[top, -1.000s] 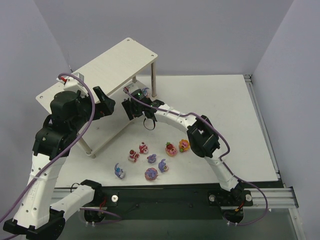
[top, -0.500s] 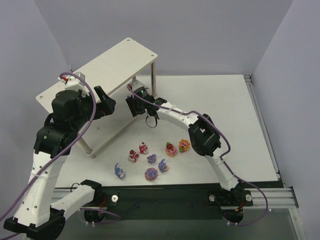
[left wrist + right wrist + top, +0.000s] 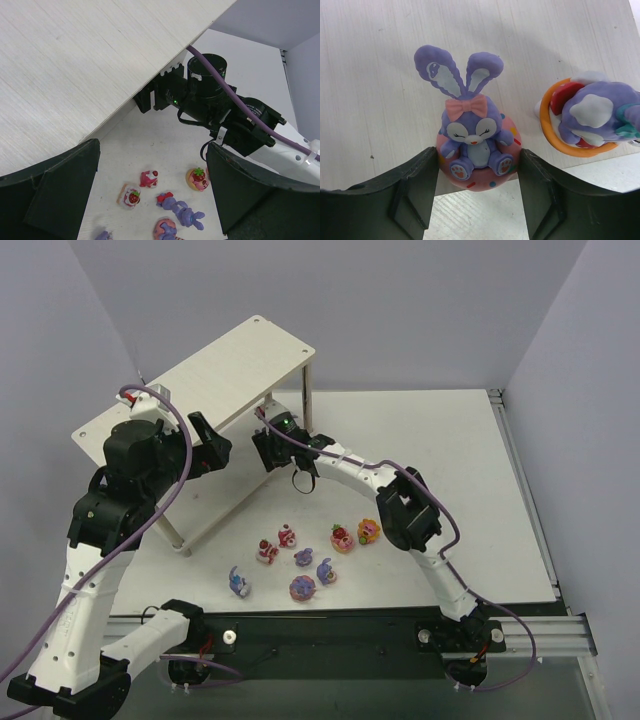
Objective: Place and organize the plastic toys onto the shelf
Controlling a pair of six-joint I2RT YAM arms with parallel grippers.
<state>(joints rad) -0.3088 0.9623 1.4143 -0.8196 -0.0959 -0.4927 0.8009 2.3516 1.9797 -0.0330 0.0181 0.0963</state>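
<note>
Right gripper (image 3: pixel 479 162) crept deeper under the shelf (image 3: pixel 230 370), clamped on the upright purple bunny (image 3: pixel 472 135) mid-frame, with the orange-ringed toy (image 3: pixel 590 117) just right. Left gripper (image 3: pixel 150 192) is wide open, empty.

A white table (image 3: pixel 450 440) meets pale lavender walls (image 3: pixel 400 310); a metal rail (image 3: pixel 540 625), perhaps aluminium, edges its near side.

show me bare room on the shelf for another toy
Pale wood shelf's top board is bare. Lower board, right wrist view: free left of the purple bunny on its pink base; crowded right, by the orange-ringed purple figurine.
</note>
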